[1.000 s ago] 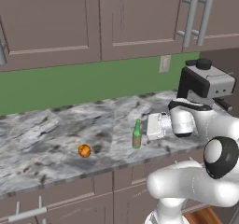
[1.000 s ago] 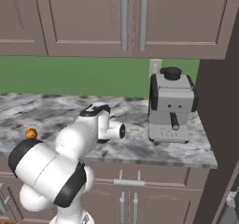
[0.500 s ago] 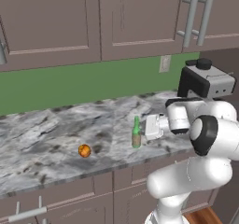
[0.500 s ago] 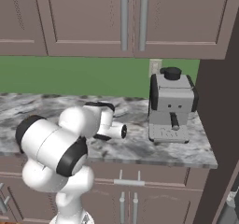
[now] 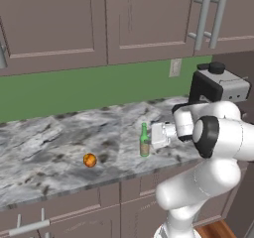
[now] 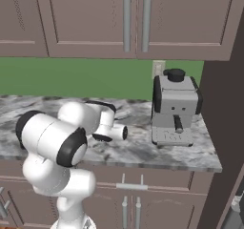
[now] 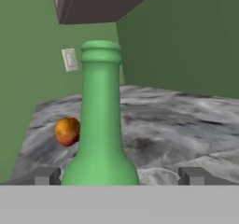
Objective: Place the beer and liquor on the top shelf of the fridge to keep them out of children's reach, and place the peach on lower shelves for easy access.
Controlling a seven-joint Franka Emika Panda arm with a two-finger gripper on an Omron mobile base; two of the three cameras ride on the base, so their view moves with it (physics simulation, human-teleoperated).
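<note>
The beer (image 5: 144, 141), a slim green bottle, stands upright near the counter's front edge. My gripper (image 5: 153, 135) reaches at it level from the right. In the hand view the beer (image 7: 100, 120) rises close between my two fingertips (image 7: 46, 175), which stand wide apart on either side of its shoulder without touching it; the gripper (image 7: 120, 176) is open. The peach (image 5: 90, 160) lies on the counter left of the bottle, and in the hand view the peach (image 7: 68, 131) sits just behind the bottle. The liquor, the fridge and its shelves are out of view.
A grey coffee machine (image 5: 218, 86) stands at the counter's right end, coffee machine (image 6: 174, 109) close behind my arm. Brown wall cabinets (image 5: 124, 19) hang above a green backsplash. The marble counter (image 5: 44, 138) stretches left. A dark tall panel (image 6: 226, 104) bounds the right.
The arm's elbow has swung up and round while the open hand edged slightly left, closer round the green bottle. The bottle has shifted slightly; the peach has not moved.
</note>
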